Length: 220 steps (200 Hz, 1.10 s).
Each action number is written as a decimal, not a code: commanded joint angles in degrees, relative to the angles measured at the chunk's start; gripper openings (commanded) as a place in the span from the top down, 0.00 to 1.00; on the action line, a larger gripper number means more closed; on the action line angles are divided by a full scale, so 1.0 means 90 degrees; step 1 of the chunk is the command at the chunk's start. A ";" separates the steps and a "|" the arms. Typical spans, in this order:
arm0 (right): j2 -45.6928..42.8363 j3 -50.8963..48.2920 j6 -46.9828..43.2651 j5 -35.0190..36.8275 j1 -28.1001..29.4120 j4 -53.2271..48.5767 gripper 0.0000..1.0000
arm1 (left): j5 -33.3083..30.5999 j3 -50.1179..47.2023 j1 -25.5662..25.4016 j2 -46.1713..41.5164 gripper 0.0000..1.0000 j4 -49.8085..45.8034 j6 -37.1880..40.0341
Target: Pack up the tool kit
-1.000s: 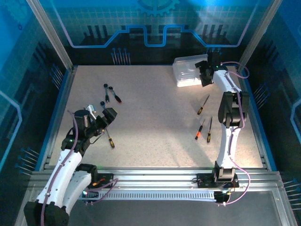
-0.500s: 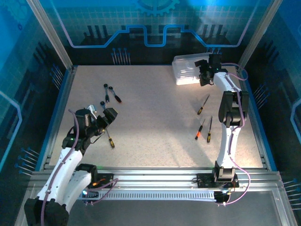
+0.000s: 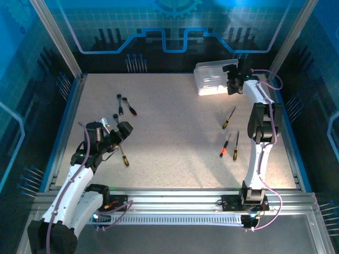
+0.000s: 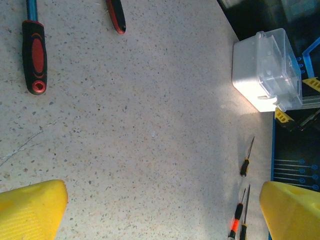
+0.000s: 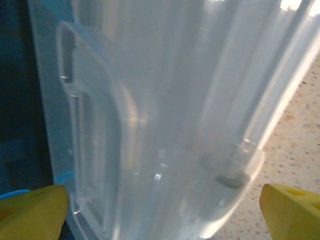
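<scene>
The translucent plastic case (image 3: 210, 79) of the tool kit sits at the table's far right, its moulded handle (image 5: 87, 150) close before my right wrist camera. My right gripper (image 3: 233, 80) is at the case's right end, open, its yellow fingertips (image 5: 35, 212) standing wide to either side of the case (image 5: 170, 110). My left gripper (image 3: 121, 132) hangs open over the near-left of the table with nothing between its yellow fingertips (image 4: 30, 210). Red-and-black ratchet wrenches lie far left, one (image 3: 123, 155) screwdriver lies near my left gripper, and three (image 3: 230, 138) lie on the right.
The speckled table (image 3: 175, 132) has a blue raised edge and metal frame posts around it. In the left wrist view a red-and-black ratchet wrench lies at the upper left, the case (image 4: 267, 70) at the upper right, and thin screwdrivers (image 4: 240, 215) at the lower right.
My right gripper has shifted slightly farther back at the case's end and its jaws have spread a little wider. The left arm has barely moved.
</scene>
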 commanded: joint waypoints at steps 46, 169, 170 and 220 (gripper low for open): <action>0.0719 0.0742 -0.0212 0.0083 -0.0105 -0.0985 0.01 | 0.0028 0.0163 0.0026 0.0081 0.01 -0.0050 0.0200; 0.0514 0.0419 -0.1901 -0.0707 0.0165 -0.1292 0.19 | 0.0094 0.0287 0.0026 0.0158 0.01 -0.0207 0.0211; 0.0514 0.0410 -0.1916 -0.0725 0.0176 -0.1291 0.19 | 0.0099 0.0287 0.0026 0.0159 0.01 -0.0208 0.0216; 0.0146 -0.0104 -0.2931 -0.1397 0.0456 -0.1150 0.20 | 0.0125 0.0461 0.0026 0.0167 0.01 -0.0277 0.0200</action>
